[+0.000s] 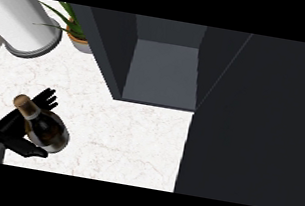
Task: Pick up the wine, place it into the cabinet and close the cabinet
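The wine bottle [47, 130] is dark with a tan capped neck, and it shows at the lower left over the white marble counter [127, 136], tilted with its neck up and to the left. My left hand [8, 127] is behind and under it. The thumb curls round the bottle's lower end and the fingers [47, 98] reach past its shoulder. The dark cabinet [162, 71] stands open at the upper middle, with a grey inside floor and nothing on it. Its door [264, 124] fills the right side. My right hand does not show.
A large white cylinder [15, 21] stands at the upper left, with a potted green plant [74, 31] beside it, close to the cabinet's left wall. Bare counter lies between the bottle and the cabinet's front edge.
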Controlling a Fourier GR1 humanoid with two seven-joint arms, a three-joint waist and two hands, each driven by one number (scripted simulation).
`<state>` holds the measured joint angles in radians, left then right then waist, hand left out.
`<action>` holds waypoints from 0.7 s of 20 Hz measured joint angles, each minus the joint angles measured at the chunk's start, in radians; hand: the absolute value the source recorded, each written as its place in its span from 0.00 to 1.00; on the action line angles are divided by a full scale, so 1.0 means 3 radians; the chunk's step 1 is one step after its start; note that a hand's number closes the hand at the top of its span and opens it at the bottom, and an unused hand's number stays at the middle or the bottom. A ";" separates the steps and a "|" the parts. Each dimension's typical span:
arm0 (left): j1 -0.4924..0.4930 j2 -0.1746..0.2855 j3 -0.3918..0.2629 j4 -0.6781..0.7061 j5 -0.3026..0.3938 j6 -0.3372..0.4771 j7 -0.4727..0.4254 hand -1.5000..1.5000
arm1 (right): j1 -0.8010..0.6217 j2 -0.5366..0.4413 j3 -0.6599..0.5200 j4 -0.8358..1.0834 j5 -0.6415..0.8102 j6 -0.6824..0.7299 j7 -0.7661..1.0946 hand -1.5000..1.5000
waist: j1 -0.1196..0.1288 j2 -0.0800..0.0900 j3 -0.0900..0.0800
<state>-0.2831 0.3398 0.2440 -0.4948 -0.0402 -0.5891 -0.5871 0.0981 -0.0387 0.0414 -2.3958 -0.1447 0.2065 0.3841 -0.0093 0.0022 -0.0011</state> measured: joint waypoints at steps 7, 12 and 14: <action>-0.0128 -0.0073 -0.0002 0.0262 0.0065 -0.0049 -0.0061 0.00 | 0.0013 -0.0002 -0.0027 -0.0027 -0.0031 0.0002 0.0015 0.00 | -0.0006 0.0000 0.0001; -0.0137 -0.0046 -0.0033 0.0386 0.0057 -0.0073 -0.0174 1.00 | -0.0020 -0.0009 -0.0056 -0.0001 -0.0051 -0.0001 0.0030 0.00 | 0.0001 -0.0005 0.0010; -0.0116 -0.0054 -0.0057 0.0442 0.0048 -0.0089 -0.0214 1.00 | -0.0047 0.0011 0.0009 -0.0033 0.0001 -0.0036 0.0088 0.00 | -0.0001 -0.0003 0.0008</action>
<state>-0.3178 0.3237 0.2270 -0.3622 -0.0259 -0.6159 -0.6512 0.0839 -0.0354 0.0443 -2.4057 -0.1444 0.1957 0.4105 -0.0097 0.0014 0.0014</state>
